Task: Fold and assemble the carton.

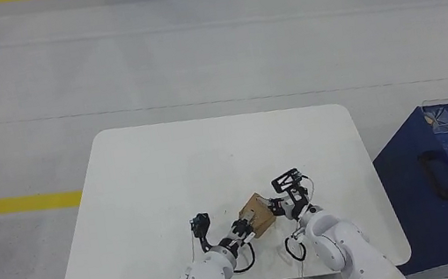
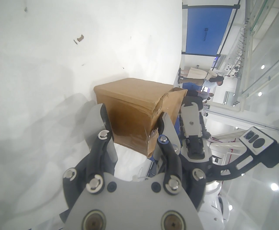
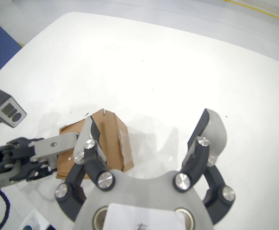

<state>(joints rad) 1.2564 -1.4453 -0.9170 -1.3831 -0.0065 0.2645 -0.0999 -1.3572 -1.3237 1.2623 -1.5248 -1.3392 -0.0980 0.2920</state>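
While the carton [image 1: 257, 214] is sitting on the worktop [image 1: 168, 176], left gripper [image 2: 133, 111] fingers are clamping it; right gripper [image 3: 148, 115] fingers are standing released beside it

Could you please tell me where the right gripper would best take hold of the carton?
Likely the end away from the left gripper, which clamps the carton at one end. The open right gripper could come in from its own side and close on the two flat side walls, clear of the crushed corner; flat, parallel faces suit its pads.
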